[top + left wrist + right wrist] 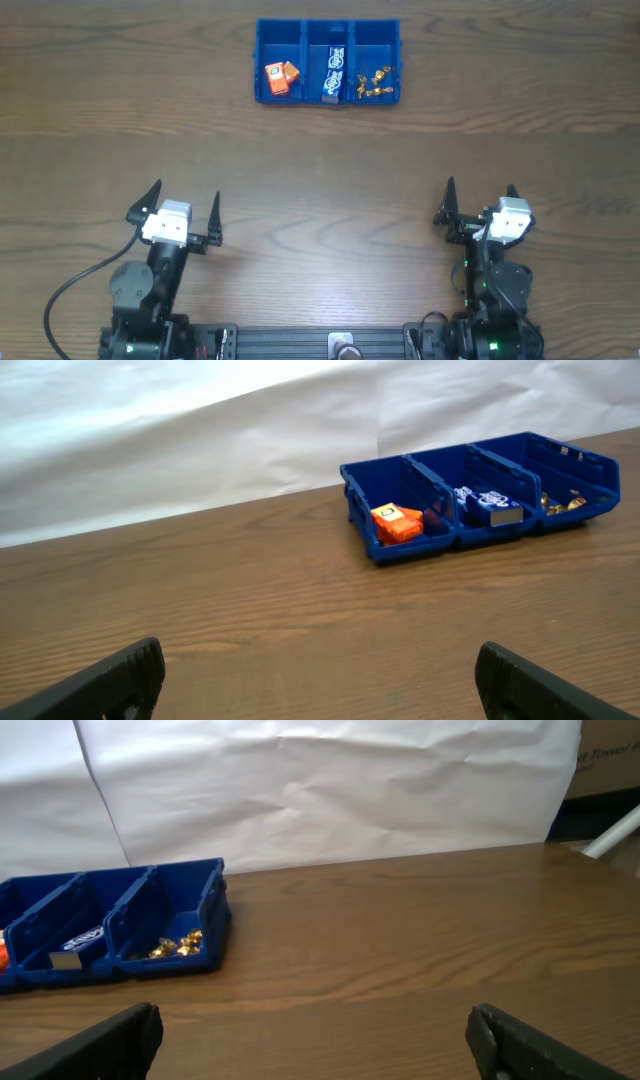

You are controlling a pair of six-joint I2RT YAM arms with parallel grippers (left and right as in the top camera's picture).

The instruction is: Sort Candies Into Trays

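A blue three-compartment tray stands at the far middle of the table. Its left bin holds orange candies, its middle bin blue-wrapped candies, its right bin gold candies. The left wrist view has the same tray with orange candies, and the right wrist view has the tray with gold candies. My left gripper rests near the front left, open and empty. My right gripper rests near the front right, open and empty. Both are far from the tray.
The wooden table stretches bare between the grippers and the tray. A white sheet hangs behind the table's far edge. A black cable loops beside the left arm's base.
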